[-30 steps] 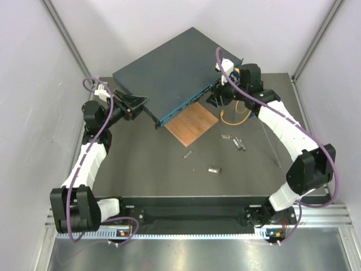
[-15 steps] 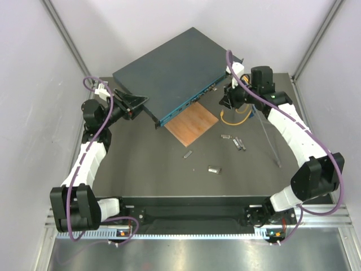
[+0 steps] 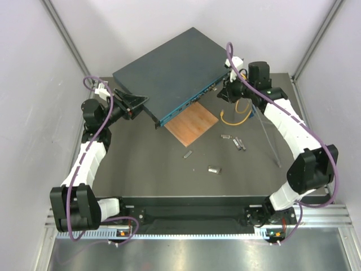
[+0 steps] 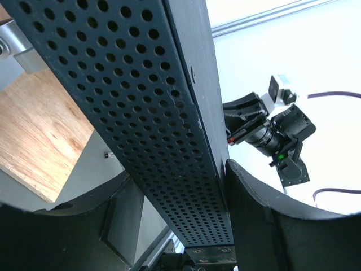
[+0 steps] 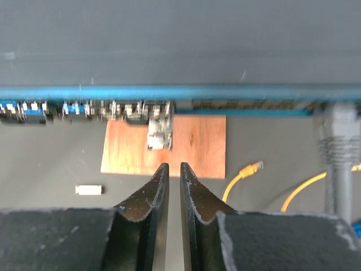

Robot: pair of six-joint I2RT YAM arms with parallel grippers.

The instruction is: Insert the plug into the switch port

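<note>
The switch [image 3: 169, 70] is a dark blue-grey box, tilted, with its teal port face [image 3: 189, 104] towards the table. My left gripper [image 3: 141, 107] is shut on its left corner. In the left wrist view the perforated side wall [image 4: 130, 84] runs between the fingers of that gripper [image 4: 180, 175]. A small silver plug [image 5: 159, 132] sticks out of one socket in the port row. My right gripper [image 5: 170, 166] sits just in front of this plug. Its jaws are shut to a thin slit with nothing between them. From above, the right gripper [image 3: 224, 93] is at the switch's right end.
A thin wooden square [image 3: 192, 124] lies under the switch's front edge. A yellow cable [image 3: 237, 116] curls on the mat to the right of it. Several small loose metal plugs [image 3: 240, 143] lie nearer the bases. A grey cable [image 5: 337, 147] hangs from the switch's right end.
My right gripper has drawn back a little from the port face and shifted right. Its jaws have closed from open to a thin slit. The left arm and switch have not moved.
</note>
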